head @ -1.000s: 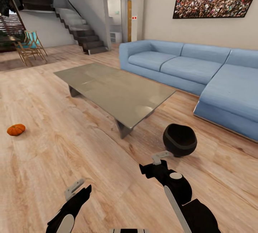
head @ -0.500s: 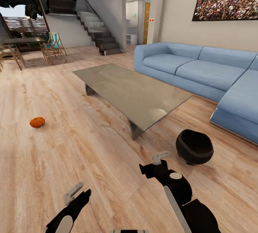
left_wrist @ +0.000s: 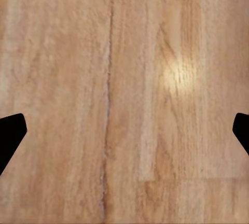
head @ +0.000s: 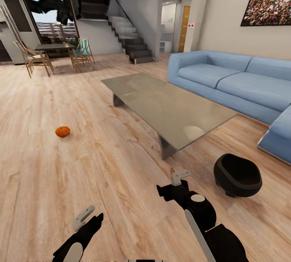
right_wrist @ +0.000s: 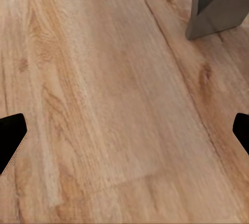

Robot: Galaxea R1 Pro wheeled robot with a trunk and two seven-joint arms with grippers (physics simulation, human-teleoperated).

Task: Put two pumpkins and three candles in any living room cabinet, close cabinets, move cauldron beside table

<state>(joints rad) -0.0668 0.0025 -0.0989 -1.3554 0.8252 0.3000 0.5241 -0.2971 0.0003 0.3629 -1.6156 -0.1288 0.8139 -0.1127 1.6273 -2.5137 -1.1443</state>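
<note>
Turning leftward, the camera brought the pumpkin [head: 62, 131] nearer centre, well ahead-left of the spread, empty left end effector [left_wrist: 124, 130]; right end effector [right_wrist: 124, 130] likewise spread; cauldron [head: 237, 175] just right of it beside the bench [head: 169, 108].

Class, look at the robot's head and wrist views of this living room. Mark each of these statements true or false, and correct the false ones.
1. The pumpkin lies on the wooden floor. True.
2. The cauldron stands on top of the coffee table. False: it sits on the floor, off the table's near corner.
3. The left gripper holds a candle. False: its fingers are spread apart with only floor boards between them.
4. A blue sofa runs along the far side of the coffee table. True.
5. A slanted grey table leg appears in the right wrist view. True.
6. The right gripper is shut on the pumpkin. False: it is open and empty, and the pumpkin lies far off on the floor.
</note>
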